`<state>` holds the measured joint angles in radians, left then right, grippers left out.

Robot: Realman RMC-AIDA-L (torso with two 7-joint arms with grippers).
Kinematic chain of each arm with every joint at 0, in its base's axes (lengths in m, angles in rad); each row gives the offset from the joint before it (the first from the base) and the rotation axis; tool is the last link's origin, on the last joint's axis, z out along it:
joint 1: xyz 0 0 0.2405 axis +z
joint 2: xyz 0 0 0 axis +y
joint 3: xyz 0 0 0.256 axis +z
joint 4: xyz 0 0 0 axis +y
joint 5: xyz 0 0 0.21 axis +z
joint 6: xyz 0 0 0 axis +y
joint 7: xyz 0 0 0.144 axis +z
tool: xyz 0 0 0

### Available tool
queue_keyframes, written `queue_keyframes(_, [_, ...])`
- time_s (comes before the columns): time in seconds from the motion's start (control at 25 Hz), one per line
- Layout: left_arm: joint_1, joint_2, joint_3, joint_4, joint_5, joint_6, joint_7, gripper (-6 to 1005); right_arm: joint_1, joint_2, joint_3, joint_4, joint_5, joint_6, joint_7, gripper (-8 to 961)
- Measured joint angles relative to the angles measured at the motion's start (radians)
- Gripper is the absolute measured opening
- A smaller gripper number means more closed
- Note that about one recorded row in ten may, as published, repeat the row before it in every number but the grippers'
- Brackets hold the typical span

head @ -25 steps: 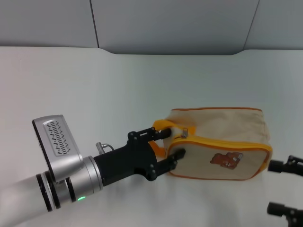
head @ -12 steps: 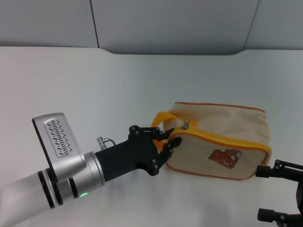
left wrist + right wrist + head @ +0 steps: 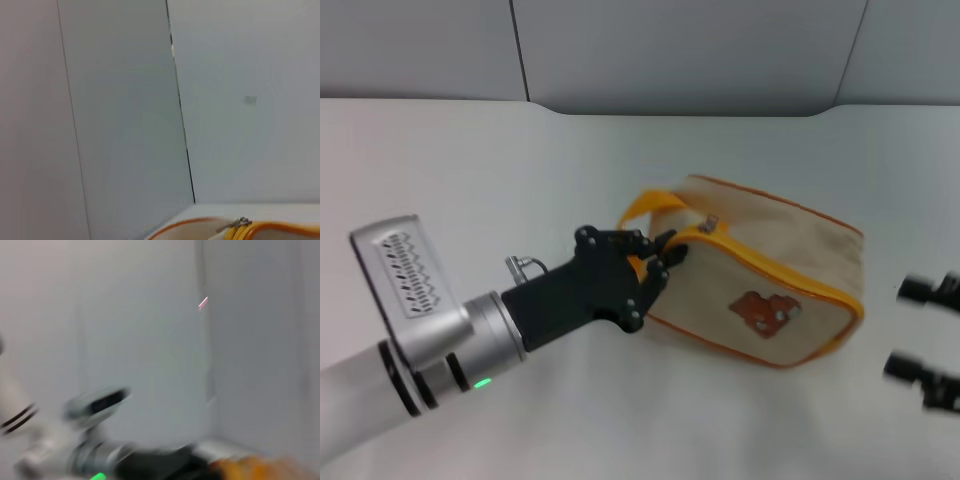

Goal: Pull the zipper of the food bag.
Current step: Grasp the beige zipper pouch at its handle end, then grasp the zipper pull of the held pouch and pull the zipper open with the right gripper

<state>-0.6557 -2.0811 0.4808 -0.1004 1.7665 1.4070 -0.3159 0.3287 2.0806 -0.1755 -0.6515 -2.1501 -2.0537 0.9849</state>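
White table (image 3: pixel 520 170), left fingers (image 3: pixel 645 268) clamping food bag (image 3: pixel 770 270) corner, right fingers (image 3: pixel 925 345) spread, blurred

Food bag (image 3: pixel 760 290) on white table (image 3: pixel 470 170)

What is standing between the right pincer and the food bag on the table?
Nothing visible: only bare table lies between the right pincer and the food bag. The left pincer is at the bag's far end, near the zipper.

Your right gripper (image 3: pixel 932 340) is blurred and cut off at the head view's edge; left gripper (image 3: pixel 655 262) fingers hide the food bag (image 3: pixel 760 290) corner.
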Motion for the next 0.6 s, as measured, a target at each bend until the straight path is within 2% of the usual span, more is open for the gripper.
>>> queue_keyframes(0.08, [0.015,0.002,0.004,0.055,0.0,0.076,-0.007,115,-0.008,0.001,0.051,0.092,0.096,0.025,-0.109,840])
queue_keyframes(0.12, [0.015,0.002,0.004,0.055,0.0,0.076,-0.007,109,-0.008,0.001,0.051,0.092,0.096,0.025,-0.109,840])
queue_keyframes(0.28, [0.041,0.004,0.009,0.138,0.0,0.209,-0.006,83,-0.017,0.007,0.058,0.259,0.232,0.107,-0.407,840])
queue_keyframes(0.32, [0.041,0.004,0.009,0.138,0.0,0.209,-0.006,81,-0.014,0.008,0.058,0.324,0.268,0.139,-0.513,840])
queue_keyframes(0.44, [0.049,0.007,0.02,0.184,0.0,0.249,-0.035,77,0.028,0.009,0.056,0.471,0.304,0.237,-0.737,840])
queue_keyframes(0.52, [0.052,0.006,0.034,0.205,0.0,0.259,-0.051,74,0.046,0.009,0.053,0.499,0.304,0.269,-0.781,840])
queue_keyframes(0.56, [0.052,0.006,0.04,0.21,0.0,0.261,-0.054,74,0.085,0.009,0.049,0.563,0.3,0.345,-0.873,840])
queue_keyframes(0.6, [0.053,0.006,0.043,0.211,0.0,0.263,-0.054,73,0.085,0.009,0.049,0.563,0.3,0.345,-0.873,840])
